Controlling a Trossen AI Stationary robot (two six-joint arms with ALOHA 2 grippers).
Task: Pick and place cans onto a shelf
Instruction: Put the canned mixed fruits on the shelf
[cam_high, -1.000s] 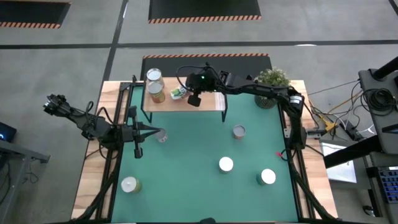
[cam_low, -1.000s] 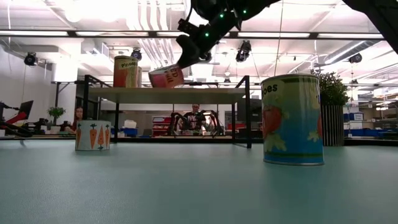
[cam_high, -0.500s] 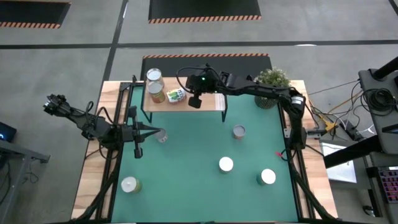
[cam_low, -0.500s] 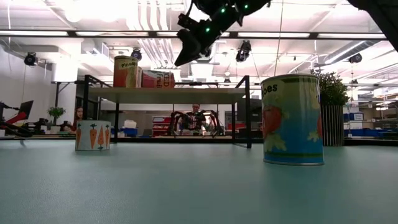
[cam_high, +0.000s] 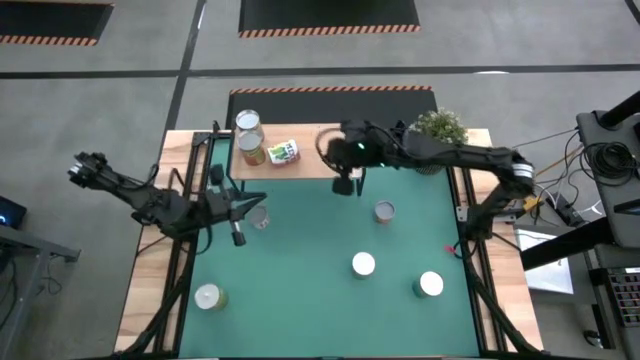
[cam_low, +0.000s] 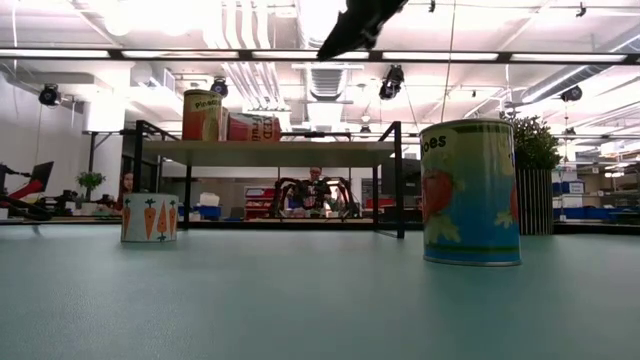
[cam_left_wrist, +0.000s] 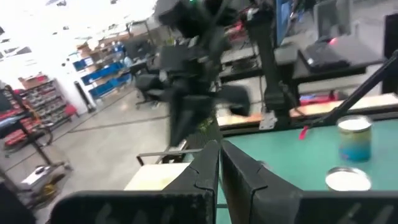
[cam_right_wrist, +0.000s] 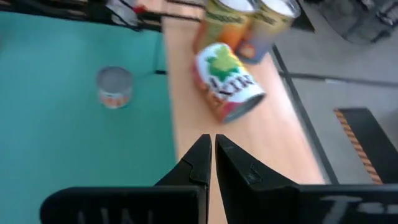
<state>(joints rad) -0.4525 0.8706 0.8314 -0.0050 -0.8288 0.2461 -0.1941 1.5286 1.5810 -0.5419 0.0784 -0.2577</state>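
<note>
High view, right tool (cam_high: 345, 187) closed, empty, over shelf (cam_high: 310, 163) edge, left tool (cam_high: 238, 238) closed, empty

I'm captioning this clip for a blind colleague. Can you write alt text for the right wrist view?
A can with a red and green label lies on its side on the light wooden shelf, beside two upright cans, with the right hand shut and empty above the board. A small can stands on the green table.

Grey concrete floor (cam_high: 120, 60) with striped-edged black mats (cam_high: 328, 15); bright ceiling strip lights (cam_low: 170, 55) overhead.
</note>
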